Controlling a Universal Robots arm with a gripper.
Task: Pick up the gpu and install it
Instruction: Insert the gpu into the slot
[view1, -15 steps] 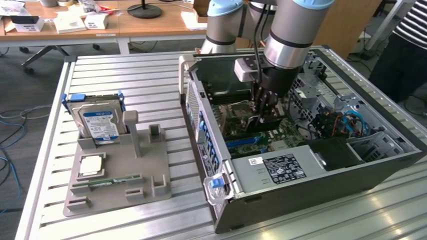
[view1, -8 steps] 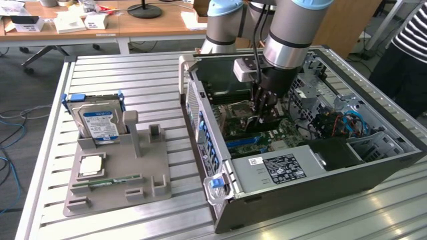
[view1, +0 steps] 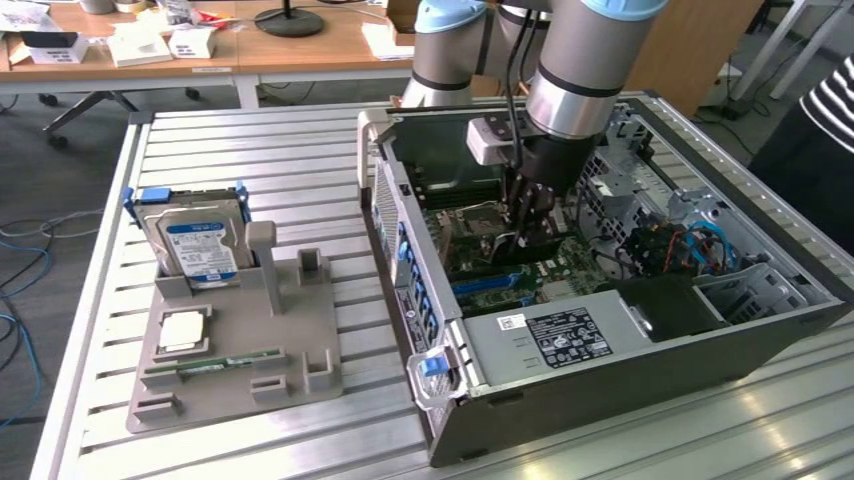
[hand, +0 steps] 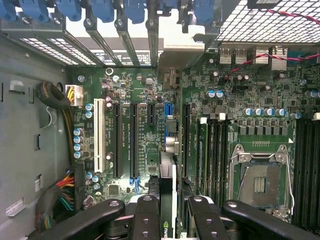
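Pickup looks done — the gripper (hand: 167, 212), closed on the gpu (hand: 168, 182), holds it edge-on just above the motherboard (hand: 146, 167) — seating seems left undone.

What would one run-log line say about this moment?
end effector: shut on thin dark gpu card | place: inside open grey metal computer case, over green motherboard | seating: cannot tell

I assess this as a robotics lab set up in an office room. Evidence: a slotted aluminium bench (view1: 267, 160) carries an opened computer case (view1: 641, 400) and a grey parts fixture (view1: 200, 410). A robot arm (view1: 587, 60) stands at the bench's far side. Beyond are wooden desks (view1: 320, 50) and a castor chair base (view1: 94, 105), with loose cables (view1: 20, 250) on carpet at the exterior view's left.
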